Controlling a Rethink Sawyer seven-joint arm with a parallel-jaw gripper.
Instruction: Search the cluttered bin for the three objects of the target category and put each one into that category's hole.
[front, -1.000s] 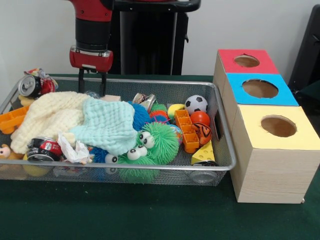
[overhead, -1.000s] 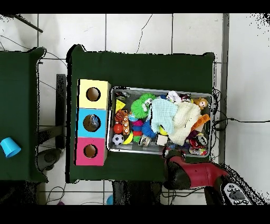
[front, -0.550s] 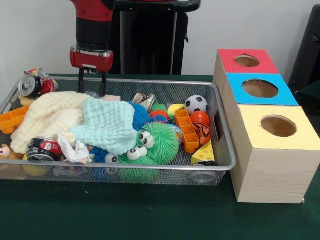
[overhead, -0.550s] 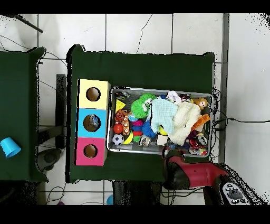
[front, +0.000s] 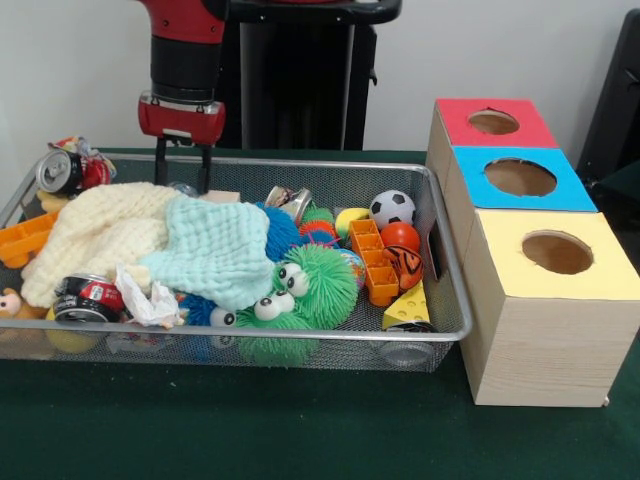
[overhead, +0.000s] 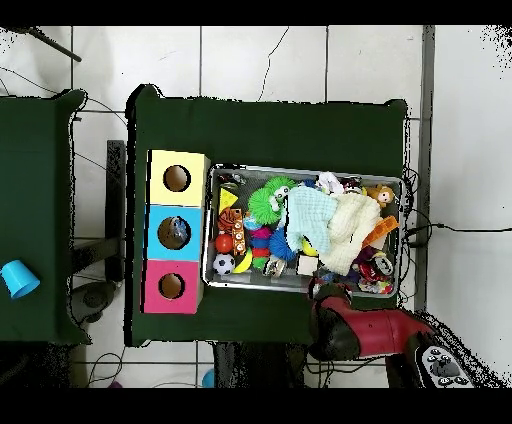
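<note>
Nearest us in the front view, the wire bin (front: 445, 300) sits on the green table (front: 300, 430), packed with clutter. At its near edge we see a green fuzzy toy (front: 300, 290) with googly eyes, a crushed can (front: 88, 298) to the left and a cheese wedge (front: 408, 306) to the right. Behind them lie a mint cloth (front: 220, 250) and a cream cloth (front: 95, 230). Farther right are an orange block (front: 372, 262), an orange ball (front: 400, 236) and a soccer ball (front: 392, 207). Just right of the bin stand 3 boxes with holes: yellow box (front: 550, 300) nearest, blue box (front: 520, 180), then red box (front: 495, 122). At the bin's far left edge the gripper (front: 182, 165) hangs with its 2 fingers apart, holding nothing.
</note>
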